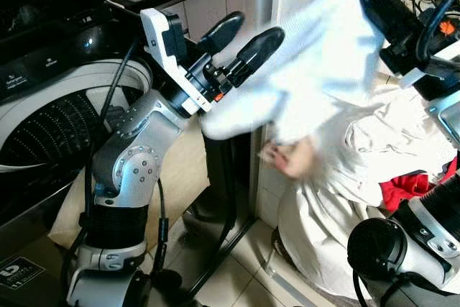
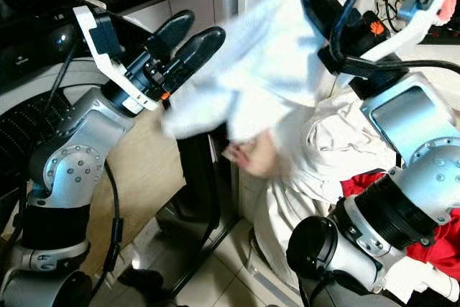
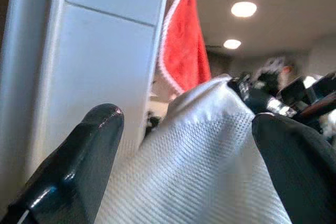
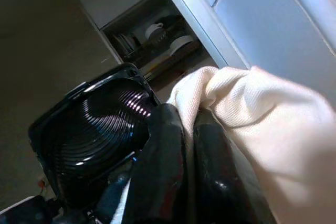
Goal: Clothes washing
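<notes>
Drum at 9 o'clock: I see the washing machine (image 1: 50, 116) mouth unblocked.
12 o'clock: white garment (image 1: 316, 70) blocks me.
3 o'clock: laundry pile (image 1: 381, 156) crowds in.

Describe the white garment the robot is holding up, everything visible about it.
The white garment is a soft knit with a fine mesh-like weave, seen close in the left wrist view. It hangs stretched in the air between both arms, blurred. The right gripper is shut on one bunched edge, and the left gripper is open, its fingers either side of the other end. Its lower part droops toward a cream pile of laundry, beside the open washing machine.
</notes>
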Available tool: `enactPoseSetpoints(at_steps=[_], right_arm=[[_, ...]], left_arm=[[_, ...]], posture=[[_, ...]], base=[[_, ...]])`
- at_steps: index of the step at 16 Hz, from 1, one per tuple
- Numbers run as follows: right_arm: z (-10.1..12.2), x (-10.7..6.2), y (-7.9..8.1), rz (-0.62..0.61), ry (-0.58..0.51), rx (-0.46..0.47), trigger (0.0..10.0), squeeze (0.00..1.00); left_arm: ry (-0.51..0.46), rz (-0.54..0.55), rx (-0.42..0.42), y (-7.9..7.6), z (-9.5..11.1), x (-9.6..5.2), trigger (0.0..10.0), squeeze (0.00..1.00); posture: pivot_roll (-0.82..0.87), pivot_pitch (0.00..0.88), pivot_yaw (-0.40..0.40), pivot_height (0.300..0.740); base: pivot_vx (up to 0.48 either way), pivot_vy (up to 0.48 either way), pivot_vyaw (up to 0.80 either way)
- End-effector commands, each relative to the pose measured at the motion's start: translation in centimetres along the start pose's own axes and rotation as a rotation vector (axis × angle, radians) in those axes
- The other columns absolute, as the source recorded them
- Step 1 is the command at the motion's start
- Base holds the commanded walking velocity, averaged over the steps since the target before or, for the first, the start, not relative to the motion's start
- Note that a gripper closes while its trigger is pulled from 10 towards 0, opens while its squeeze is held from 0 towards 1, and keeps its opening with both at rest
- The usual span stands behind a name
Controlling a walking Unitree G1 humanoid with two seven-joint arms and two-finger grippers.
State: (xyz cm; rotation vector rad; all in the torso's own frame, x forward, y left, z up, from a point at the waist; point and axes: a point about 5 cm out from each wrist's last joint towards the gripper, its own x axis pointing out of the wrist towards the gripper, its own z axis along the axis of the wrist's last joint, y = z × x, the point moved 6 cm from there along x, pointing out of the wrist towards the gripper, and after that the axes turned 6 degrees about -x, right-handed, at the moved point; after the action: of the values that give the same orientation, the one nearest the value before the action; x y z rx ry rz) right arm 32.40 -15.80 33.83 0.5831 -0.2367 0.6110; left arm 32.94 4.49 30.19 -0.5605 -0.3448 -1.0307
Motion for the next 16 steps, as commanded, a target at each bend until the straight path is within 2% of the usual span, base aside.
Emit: enactPoseSetpoints(at_steps=[1, 2, 4, 6, 7, 8, 9, 13, 14, 15, 16], right_arm=[[-0.3, -0.3, 0.2, -0.002, 0.014, 0.018, 0.0, 0.0], [-0.6, -0.4, 0.3, 0.003, 0.02, 0.028, 0.0, 0.0], [-1.4, -0.3, 0.8, 0.021, 0.04, 0.044, 0.0, 0.0], [-2.2, -0.2, 1.7, 0.061, 0.062, 0.07, 0.0, 0.0], [-2.4, -0.2, 2.1, 0.08, 0.066, 0.082, 0.0, 0.0], [-2.6, -0.3, 2.7, 0.106, 0.067, 0.097, 0.0, 0.0], [-2.7, -0.3, 2.9, 0.116, 0.066, 0.103, 0.0, 0.0], [-2.8, -0.4, 3.7, 0.145, 0.06, 0.122, 0.0, 0.0], [-2.9, -0.4, 3.7, 0.147, 0.062, 0.126, 0.0, 0.0], [-3.1, -0.5, 3.8, 0.147, 0.072, 0.131, 0.0, 0.0], [-3.2, -0.5, 3.8, 0.146, 0.079, 0.134, 0.0, 0.0]], left_arm=[[-0.034, -0.071, -0.043, -1.4, 1.3, 0.5, 10.0, 1.0], [-0.021, -0.092, -0.064, -1.8, 1.0, 0.6, 10.0, 1.0], [0.051, -0.114, -0.068, -2.4, -0.7, 1.0, 10.0, 1.0], [0.123, -0.052, 0.068, -1.6, -3.1, 2.0, 10.0, 1.0], [0.146, -0.038, 0.048, -1.6, -4.3, 2.4, 10.0, 0.0], [0.204, -0.044, 0.054, -1.9, -6.1, 2.5, 10.0, 0.0], [0.221, -0.05, 0.05, -2.0, -6.6, 2.5, 10.0, 0.0], [0.182, -0.058, 0.016, -2.3, -6.8, 2.4, 10.0, 0.0], [0.182, -0.049, 0.016, -2.1, -6.8, 2.3, 4.3, 0.0], [0.181, -0.024, 0.026, -1.6, -6.8, 2.2, 0.0, 0.0], [0.179, -0.014, 0.028, -1.3, -6.7, 2.1, 0.0, 0.0]], posture=[[-0.21, 0.0, 0.072, 0.74], [-0.21, 0.0, 0.071, 0.74], [-0.21, 0.0, 0.072, 0.74], [-0.21, 0.0, 0.074, 0.74], [-0.21, 0.0, 0.074, 0.74], [-0.21, 0.0, 0.08, 0.74], [-0.21, 0.0, 0.08, 0.74], [-0.21, 0.0, 0.083, 0.74], [-0.21, 0.0, 0.082, 0.74], [-0.21, 0.0, 0.08, 0.74], [-0.21, 0.0, 0.078, 0.74]], base=[[0.0, 0.0, 0.0], [0.0, 0.0, 0.0], [0.0, 0.0, 0.0], [0.0, 0.0, 0.0], [0.0, 0.0, 0.0], [0.0, 0.0, 0.0], [0.0, 0.0, 0.0], [0.0, 0.0, 0.0], [0.0, 0.0, 0.0], [0.0, 0.0, 0.0], [0.0, 0.0, 0.0]])
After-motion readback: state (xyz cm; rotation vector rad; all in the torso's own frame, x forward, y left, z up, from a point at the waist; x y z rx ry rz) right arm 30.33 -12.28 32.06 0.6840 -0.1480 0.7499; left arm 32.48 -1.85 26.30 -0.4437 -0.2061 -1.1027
